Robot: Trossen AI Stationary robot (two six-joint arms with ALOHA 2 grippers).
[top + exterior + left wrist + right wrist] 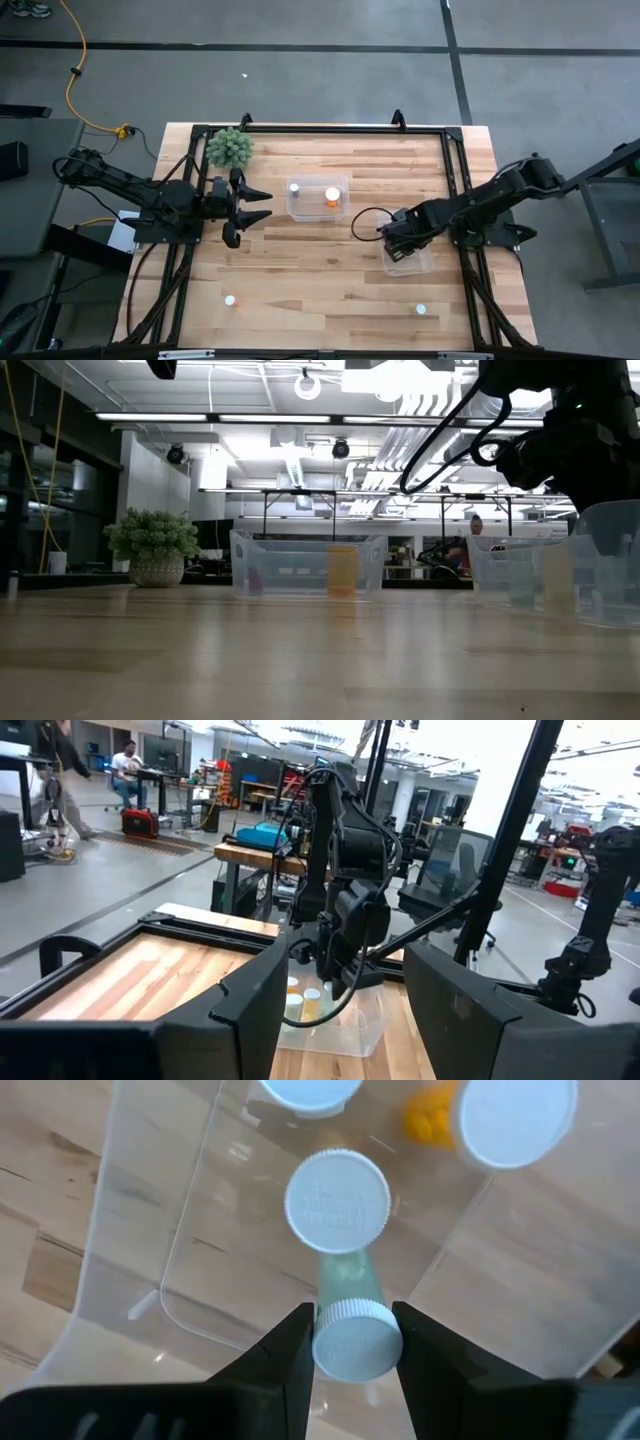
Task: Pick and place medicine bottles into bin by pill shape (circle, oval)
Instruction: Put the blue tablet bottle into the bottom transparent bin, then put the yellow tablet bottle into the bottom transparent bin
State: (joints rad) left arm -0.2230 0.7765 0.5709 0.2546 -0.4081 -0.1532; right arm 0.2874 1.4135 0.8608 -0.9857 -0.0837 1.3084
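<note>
Butcher-block tabletop (330,270): right gripper (352,1342) pinches a light, rigid, slippery green bottle (350,1330) by its cap over the clear bin (200,1210); left gripper (262,204) waits, jaws parted.

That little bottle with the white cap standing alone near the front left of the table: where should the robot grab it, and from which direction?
Best by the cap, coming straight down from above. The bottle stands upright on the table with its round cap facing up and bare wood all round, so fingers could probably close on opposite sides of the cap. The left hand is nearer.
</note>
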